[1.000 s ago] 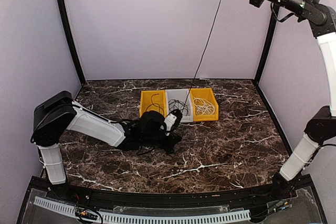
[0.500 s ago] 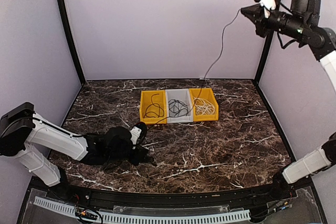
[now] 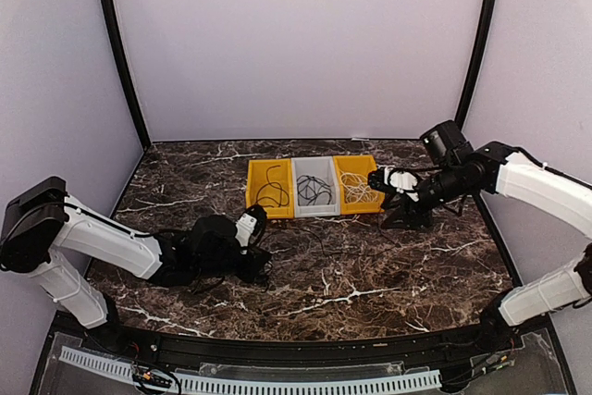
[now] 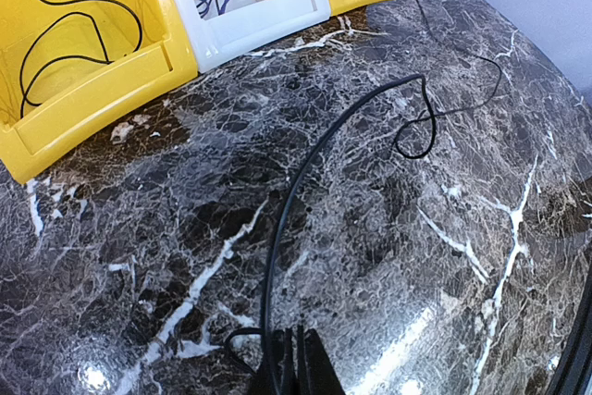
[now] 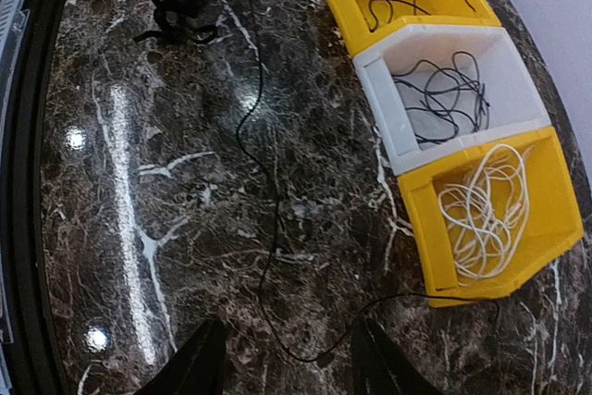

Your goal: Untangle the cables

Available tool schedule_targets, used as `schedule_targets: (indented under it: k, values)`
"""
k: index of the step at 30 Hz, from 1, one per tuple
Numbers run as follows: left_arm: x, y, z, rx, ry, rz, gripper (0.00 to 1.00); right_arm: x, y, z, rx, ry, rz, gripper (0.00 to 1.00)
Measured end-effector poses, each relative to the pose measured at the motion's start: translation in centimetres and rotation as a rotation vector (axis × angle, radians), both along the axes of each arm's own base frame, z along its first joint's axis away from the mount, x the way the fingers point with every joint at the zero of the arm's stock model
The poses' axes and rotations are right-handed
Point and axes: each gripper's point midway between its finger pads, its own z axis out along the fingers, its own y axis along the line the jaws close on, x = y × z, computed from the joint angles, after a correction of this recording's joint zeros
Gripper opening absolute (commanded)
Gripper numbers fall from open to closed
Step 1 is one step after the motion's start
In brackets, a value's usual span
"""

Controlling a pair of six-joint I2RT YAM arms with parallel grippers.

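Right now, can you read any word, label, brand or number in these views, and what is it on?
None can be read. The three bins, the black cable and the marble table carry no lettering; specks on the near rail are too small to read.

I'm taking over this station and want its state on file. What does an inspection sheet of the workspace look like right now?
Surface: dark marble table, glossy, with glare spots.
Job's things: black cable in the left yellow bin; dark cable in the white bin; white cable in the right yellow bin.
Clutter: nothing seen.
Grippers: left gripper shut on the loose black cable; right gripper open, holding nothing.
Cables: the loose black cable runs across the table towards the right yellow bin.
Surroundings: lilac walls, black posts.
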Motion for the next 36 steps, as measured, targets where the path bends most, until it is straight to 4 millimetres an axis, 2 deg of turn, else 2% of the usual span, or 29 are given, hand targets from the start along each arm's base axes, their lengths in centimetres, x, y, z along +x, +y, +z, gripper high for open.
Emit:
schedule_targets:
  k: [2, 6, 10, 13, 16, 22, 25, 27, 32, 34, 36]
  values:
    - [0.0, 0.0, 0.0, -0.003, 0.002, -0.002, 0.0, -0.9, 1.7, -0.9, 0.005, 0.033, 0.054, 0.53]
    - [0.1, -0.2, 0.3, -0.017, -0.006, -0.002, 0.0, -1.6, 6.6, -3.0, 0.029, 0.094, 0.145, 0.56]
    - [0.1, -0.3, 0.4, -0.022, -0.007, -0.002, 0.0, -0.2, 11.2, -5.3, 0.038, 0.174, 0.169, 0.57]
    - [0.1, -0.3, 0.4, -0.022, -0.006, -0.001, 0.0, 1.5, 13.5, -6.9, 0.048, 0.218, 0.156, 0.54]
    - [0.0, -0.2, 0.3, -0.02, -0.005, 0.0, 0.0, 2.3, 14.3, -8.1, 0.052, 0.245, 0.14, 0.46]
    - [0.0, 0.0, 0.1, -0.023, -0.005, 0.006, 0.0, 1.9, 14.8, -9.4, 0.059, 0.325, 0.123, 0.41]
    - [0.0, 0.0, 0.1, -0.025, -0.005, 0.007, 0.0, 1.5, 15.0, -9.3, 0.077, 0.355, 0.13, 0.21]
    - [0.0, 0.0, 0.1, -0.025, -0.005, 0.007, 0.0, 1.6, 15.4, -9.3, 0.086, 0.379, 0.125, 0.0]
    - [0.1, 0.1, 0.1, -0.022, -0.008, 0.013, 0.0, 1.8, 15.8, -9.3, 0.078, 0.409, 0.13, 0.0]
    - [0.2, 0.1, 0.2, -0.02, -0.012, 0.017, 0.0, 2.2, 15.9, -8.1, 0.083, 0.407, 0.128, 0.0]
    - [0.2, 0.3, 0.2, -0.013, -0.019, 0.019, 0.0, 3.1, 16.3, -5.0, 0.118, 0.38, 0.134, 0.0]
